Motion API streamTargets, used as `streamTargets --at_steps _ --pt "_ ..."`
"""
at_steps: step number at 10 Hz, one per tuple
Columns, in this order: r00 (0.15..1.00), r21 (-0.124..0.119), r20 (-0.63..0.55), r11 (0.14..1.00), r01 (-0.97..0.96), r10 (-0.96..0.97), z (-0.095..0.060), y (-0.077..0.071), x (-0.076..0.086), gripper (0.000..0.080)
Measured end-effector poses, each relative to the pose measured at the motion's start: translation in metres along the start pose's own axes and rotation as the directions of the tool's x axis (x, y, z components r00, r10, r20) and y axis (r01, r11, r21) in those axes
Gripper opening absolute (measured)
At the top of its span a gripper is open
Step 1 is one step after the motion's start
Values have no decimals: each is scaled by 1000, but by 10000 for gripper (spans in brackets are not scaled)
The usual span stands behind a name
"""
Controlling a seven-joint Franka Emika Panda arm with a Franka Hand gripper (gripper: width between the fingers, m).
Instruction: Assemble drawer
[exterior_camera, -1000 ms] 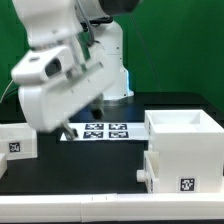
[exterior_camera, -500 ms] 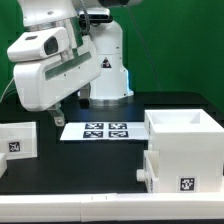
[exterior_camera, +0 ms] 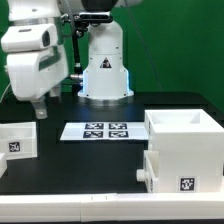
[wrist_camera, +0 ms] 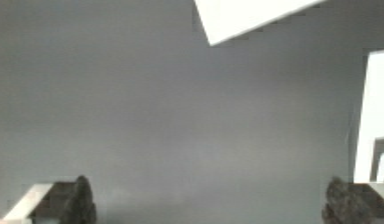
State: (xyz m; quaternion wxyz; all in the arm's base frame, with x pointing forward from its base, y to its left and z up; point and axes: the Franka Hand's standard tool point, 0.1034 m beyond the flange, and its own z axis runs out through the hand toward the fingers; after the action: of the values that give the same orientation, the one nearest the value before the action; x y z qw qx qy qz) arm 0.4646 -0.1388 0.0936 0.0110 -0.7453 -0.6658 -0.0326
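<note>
A low white drawer tray [exterior_camera: 14, 139] with a black-and-white tag on its front sits at the exterior view's left edge, partly cut off. The tall white cube casing [exterior_camera: 184, 128] stands at the right, open side up. A lower white box [exterior_camera: 183, 172] with a small knob on its left side sticks out of the casing's left side. My gripper [exterior_camera: 38, 110] hangs above the table, just above and behind the left drawer. In the wrist view my gripper [wrist_camera: 215, 205] is open wide and empty, with only grey table between the fingertips [wrist_camera: 64, 203].
The marker board [exterior_camera: 99, 131] lies flat on the black table in the middle. The white robot base [exterior_camera: 104, 72] stands behind it. A white corner [wrist_camera: 256, 18] and a white edge [wrist_camera: 377, 120] show in the wrist view.
The arm has risen and swung toward the exterior view's left, away from the marker board, which now shows in full. The white parts have not moved.
</note>
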Motion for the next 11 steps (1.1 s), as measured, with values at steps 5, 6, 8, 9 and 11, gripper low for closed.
streamTargets --at_steps 5,6,8,9,11 --pt "1000 3 3 1000 -5 5 4 -6 -6 649" --pt "997 -11 20 997 80 -80 7 -21 -22 649" --pt "989 19 45 990 141 -142 14 -54 -63 649" --pt "989 23 46 990 139 -140 16 -57 -77 649" --pt "991 24 46 992 127 -128 17 -56 -74 649"
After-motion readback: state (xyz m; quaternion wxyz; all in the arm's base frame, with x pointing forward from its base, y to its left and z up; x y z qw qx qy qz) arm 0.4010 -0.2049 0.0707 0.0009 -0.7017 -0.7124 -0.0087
